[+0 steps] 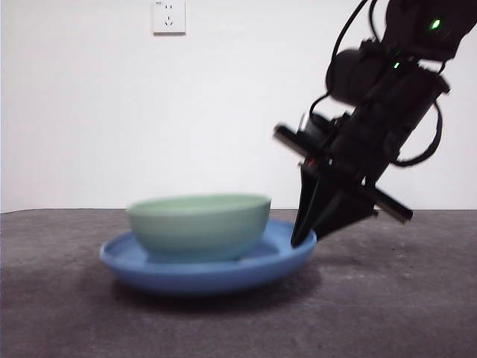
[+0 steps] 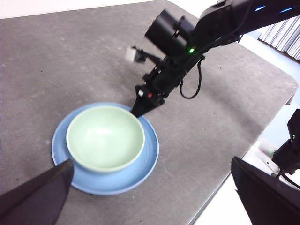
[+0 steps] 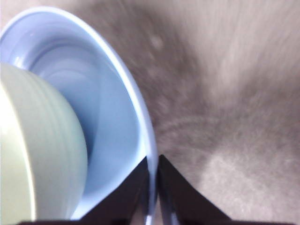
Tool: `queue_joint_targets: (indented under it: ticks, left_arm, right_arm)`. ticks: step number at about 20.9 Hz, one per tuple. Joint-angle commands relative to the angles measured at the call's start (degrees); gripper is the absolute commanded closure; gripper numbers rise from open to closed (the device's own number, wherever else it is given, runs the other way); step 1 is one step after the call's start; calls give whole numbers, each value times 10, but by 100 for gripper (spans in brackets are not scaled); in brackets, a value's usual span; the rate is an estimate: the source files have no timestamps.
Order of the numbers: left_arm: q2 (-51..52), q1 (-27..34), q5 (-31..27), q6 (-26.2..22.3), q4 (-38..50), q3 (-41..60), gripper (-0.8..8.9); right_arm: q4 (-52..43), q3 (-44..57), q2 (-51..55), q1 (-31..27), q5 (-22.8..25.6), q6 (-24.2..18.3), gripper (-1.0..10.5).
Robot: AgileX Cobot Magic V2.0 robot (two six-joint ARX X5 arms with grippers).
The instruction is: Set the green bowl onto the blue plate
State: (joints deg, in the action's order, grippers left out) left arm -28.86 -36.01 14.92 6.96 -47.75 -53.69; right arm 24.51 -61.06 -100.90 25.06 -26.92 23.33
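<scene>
The green bowl (image 1: 197, 224) sits upright inside the blue plate (image 1: 212, 274) on the grey table. My right gripper (image 1: 302, 237) comes down at a slant from the upper right, and its tip is at the plate's right rim. In the right wrist view the right gripper (image 3: 152, 161) is shut on the blue plate's rim (image 3: 140, 112), with the bowl's smooth wall (image 3: 42, 150) just beside it. The left wrist view looks down on the bowl (image 2: 105, 136) and the plate (image 2: 140, 164) from above. My left gripper (image 2: 151, 161) hovers high there, open and holding nothing.
The grey table (image 1: 387, 313) stretches around the plate. Its far corner and edge (image 2: 276, 75) show in the left wrist view. A white wall with a socket (image 1: 169, 16) stands behind the table.
</scene>
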Motion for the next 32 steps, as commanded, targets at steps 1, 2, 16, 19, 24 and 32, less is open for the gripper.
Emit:
queue_joint_targets:
  ticks: [1,2,16,19,24,32]
  left_arm:
    - [-3,-3,-1,-2,6,-4,188]
    - [-3,-3,-1,-2,6,-4,188]
    - [-3,-3,-1,-3,6,-4,188]
    - [-3,-3,-1,-3,6,-4,188]
    - [-3,-3,-1,-2,6,-4,188]
    - [-3,-3,-1,-2,7,-4,188]
  right_arm:
    - [-10,-9,-21,9,15,9,938]
    - [-10,-9,-23,10,19,6,938]
    - [42,-35,78,2,18,-28,657]
    - [92,-35,150,2,21,-41,548]
    - [191,-35,282,8,67,-75,512]
    - [298,-35,429,30,123,-126,511]
